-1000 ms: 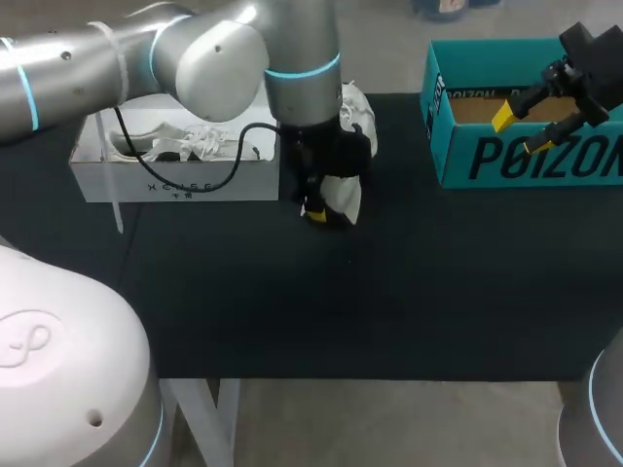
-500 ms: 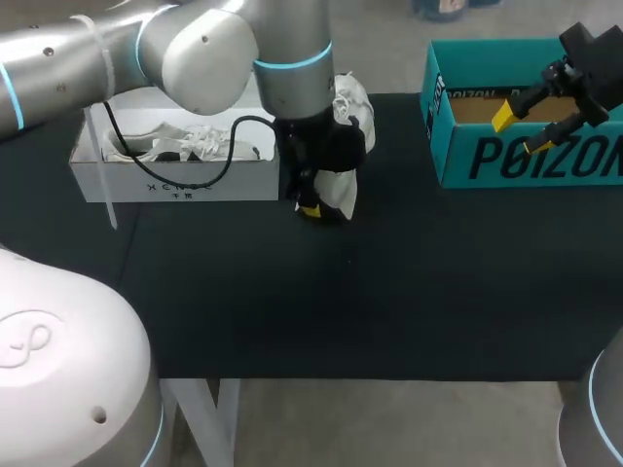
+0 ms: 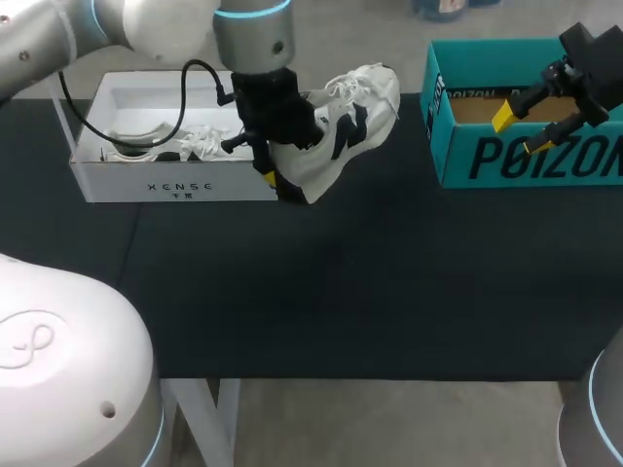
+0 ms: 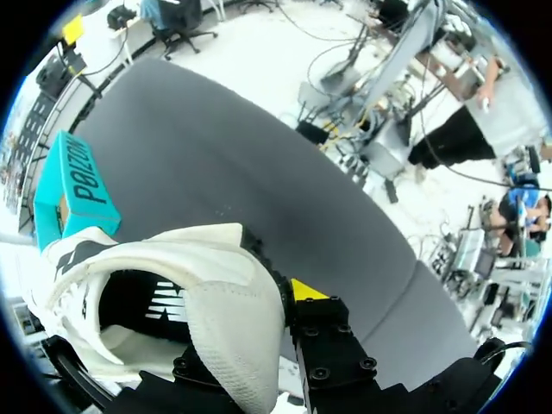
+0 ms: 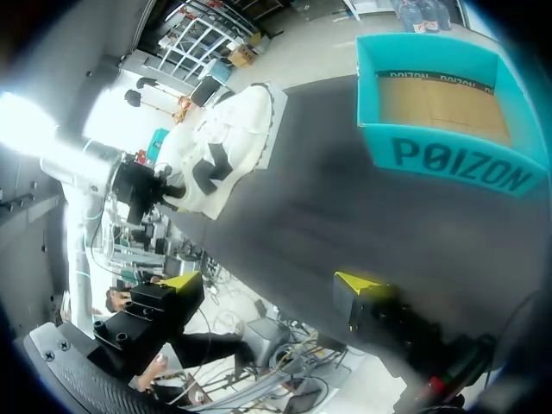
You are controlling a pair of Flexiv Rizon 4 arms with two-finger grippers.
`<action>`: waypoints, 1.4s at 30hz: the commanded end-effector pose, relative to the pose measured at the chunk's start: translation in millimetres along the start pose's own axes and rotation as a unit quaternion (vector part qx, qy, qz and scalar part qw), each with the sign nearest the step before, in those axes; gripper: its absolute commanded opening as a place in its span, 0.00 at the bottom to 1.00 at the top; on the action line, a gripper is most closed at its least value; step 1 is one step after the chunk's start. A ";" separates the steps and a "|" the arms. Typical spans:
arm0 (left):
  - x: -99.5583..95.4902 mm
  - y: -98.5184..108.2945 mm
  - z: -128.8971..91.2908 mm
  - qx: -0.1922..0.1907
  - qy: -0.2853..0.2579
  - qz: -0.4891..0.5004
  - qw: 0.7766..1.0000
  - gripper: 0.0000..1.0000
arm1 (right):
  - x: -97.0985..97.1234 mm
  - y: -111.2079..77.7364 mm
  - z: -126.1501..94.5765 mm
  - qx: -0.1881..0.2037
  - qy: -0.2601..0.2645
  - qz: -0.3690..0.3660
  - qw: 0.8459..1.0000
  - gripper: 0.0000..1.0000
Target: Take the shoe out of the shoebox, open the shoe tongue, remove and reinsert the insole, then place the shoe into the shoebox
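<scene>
L claw (image 3: 275, 183) holds tilted shoe (image 3: 346, 122) just beside rt edge of white box (image 3: 175, 185).

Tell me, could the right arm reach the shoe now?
Probably yes: the left gripper holds the shoe raised, the right gripper hangs open by the teal box, and nothing stands between them.

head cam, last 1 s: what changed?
Left gripper, shut on the white-and-black sneaker at its heel, moved left toward the white cardboard shoebox, swinging the shoe from upright to tilted, toe toward the teal cardboard box. Right gripper stayed open over the teal box; both boxes unmoved.
</scene>
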State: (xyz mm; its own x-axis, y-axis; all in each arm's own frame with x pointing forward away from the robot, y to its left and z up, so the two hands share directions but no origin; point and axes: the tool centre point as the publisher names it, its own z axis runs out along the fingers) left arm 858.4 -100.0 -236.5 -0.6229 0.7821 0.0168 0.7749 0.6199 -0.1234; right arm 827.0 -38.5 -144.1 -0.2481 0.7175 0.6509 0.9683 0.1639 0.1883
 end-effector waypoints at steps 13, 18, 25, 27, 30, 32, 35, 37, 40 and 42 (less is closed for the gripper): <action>15.2 26.3 -10.5 0.006 -0.009 0.124 0.992 0.00 | -0.5 0.6 0.6 0.001 -0.001 0.000 1.000 1.00; 27.3 73.7 -32.4 0.001 0.032 0.376 0.926 0.00 | -0.5 0.6 0.6 0.001 -0.001 0.000 1.000 1.00; 26.4 83.3 -34.0 -0.010 0.045 0.392 0.919 0.00 | -0.5 0.6 0.6 0.001 -0.001 0.000 1.000 1.00; 26.4 83.3 -34.0 -0.010 0.045 0.392 0.919 0.00 | -0.5 0.6 0.6 0.001 -0.001 0.000 1.000 1.00; 26.4 83.3 -34.0 -0.010 0.045 0.392 0.919 0.00 | -0.5 0.6 0.6 0.001 -0.001 0.000 1.000 1.00; 26.4 83.3 -34.0 -0.010 0.045 0.392 0.919 0.00 | -0.5 0.6 0.6 0.001 -0.001 0.000 1.000 1.00; 26.4 83.3 -34.0 -0.010 0.045 0.392 0.919 0.00 | -0.5 0.6 0.6 0.001 -0.001 0.000 1.000 1.00; 26.4 83.3 -34.0 -0.010 0.045 0.392 0.919 0.00 | -0.5 0.6 0.6 0.001 -0.001 0.000 1.000 1.00; 26.4 83.3 -34.0 -0.010 0.045 0.392 0.919 0.00 | -0.5 0.6 0.6 0.001 -0.001 0.000 1.000 1.00; 32.0 96.2 -38.6 -0.024 0.058 0.382 0.922 0.00 | -0.5 0.6 0.6 0.001 -0.001 0.000 1.000 1.00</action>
State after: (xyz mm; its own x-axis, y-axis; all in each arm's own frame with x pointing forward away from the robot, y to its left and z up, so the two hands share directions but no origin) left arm 913.1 -19.9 -215.1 0.1225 0.9920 0.0292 0.9876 -0.1190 -0.1024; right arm 827.0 -38.5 -144.0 -0.2481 0.7175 0.6509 0.9683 0.1640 0.1883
